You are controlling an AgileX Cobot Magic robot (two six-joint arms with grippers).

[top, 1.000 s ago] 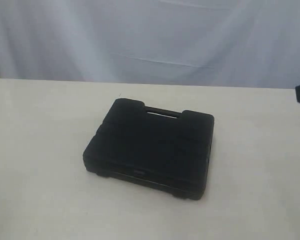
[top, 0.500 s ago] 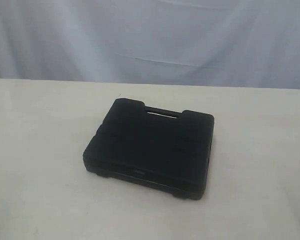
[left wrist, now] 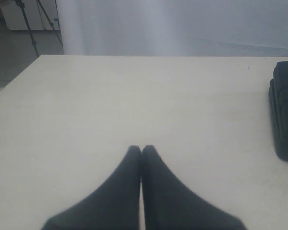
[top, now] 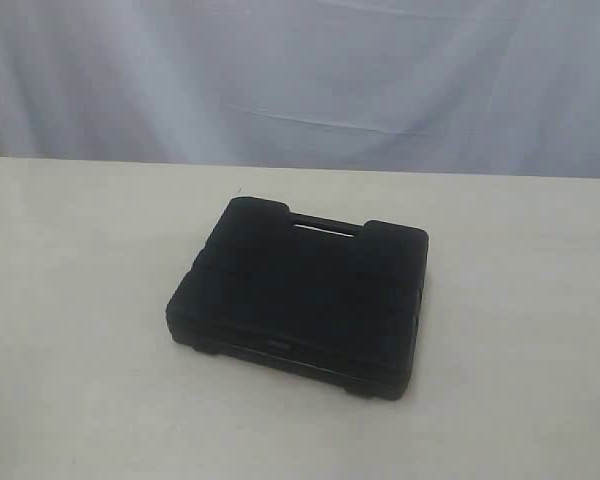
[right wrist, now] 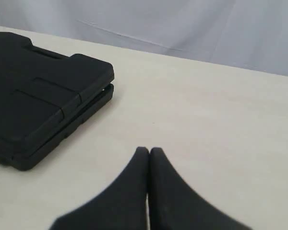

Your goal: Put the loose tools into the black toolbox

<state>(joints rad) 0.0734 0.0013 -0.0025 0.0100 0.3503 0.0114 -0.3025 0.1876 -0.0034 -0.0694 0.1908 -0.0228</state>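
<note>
The black toolbox (top: 300, 298) lies closed on the table, its handle cutout facing the curtain. It also shows in the right wrist view as the toolbox (right wrist: 36, 91), and its edge as the toolbox (left wrist: 284, 112) in the left wrist view. No tape measure, utility knife, pliers or tape roll shows in any view. My left gripper (left wrist: 141, 149) is shut with nothing in it, over bare table well to the side of the box. Over bare table on the other side, my right gripper (right wrist: 149, 151) is shut on nothing. Neither gripper appears in the exterior view.
The cream table (top: 80, 250) spreads around the box. A pale curtain (top: 300, 70) hangs behind the far edge. A tripod (left wrist: 36, 21) stands on the floor beyond the table's corner in the left wrist view.
The dark part of the right arm at the exterior view's right edge dropped lower, then left the frame. The toolbox has not moved.
</note>
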